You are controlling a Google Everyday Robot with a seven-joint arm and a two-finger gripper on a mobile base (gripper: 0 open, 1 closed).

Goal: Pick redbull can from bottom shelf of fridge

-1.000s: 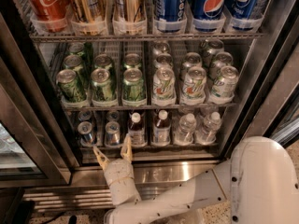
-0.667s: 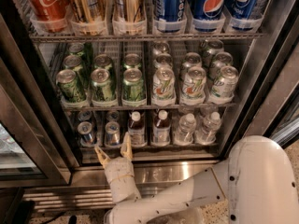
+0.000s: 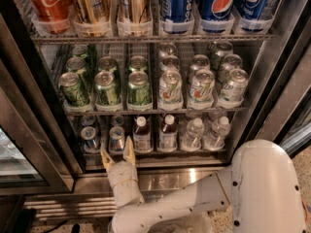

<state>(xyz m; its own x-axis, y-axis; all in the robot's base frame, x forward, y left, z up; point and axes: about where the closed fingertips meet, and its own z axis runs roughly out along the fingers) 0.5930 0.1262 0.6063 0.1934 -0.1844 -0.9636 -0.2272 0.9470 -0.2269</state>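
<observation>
The fridge [image 3: 43, 130] stands open in front of me, its wire racks full of drinks. On the bottom shelf [image 3: 155, 152], two slim silver-and-blue redbull cans stand at the left front, one [image 3: 90, 139] further left and one [image 3: 116, 139] beside it, with more behind them. My gripper [image 3: 117, 157] is open, its two tan fingertips [image 3: 129, 150] pointing up at the shelf's front edge, just below the right-hand redbull can. It holds nothing. The white arm [image 3: 194, 198] reaches in from the lower right.
White-capped bottles [image 3: 142, 135] and clear water bottles [image 3: 194, 134] fill the rest of the bottom shelf. Green cans [image 3: 107, 87] and pale cans [image 3: 201, 87] sit on the rack above, cola and Pepsi cans [image 3: 221, 6] on top. The steel sill [image 3: 165, 176] lies below.
The gripper has crept slightly toward the bottom shelf's front edge. The cans and bottles have not moved.
</observation>
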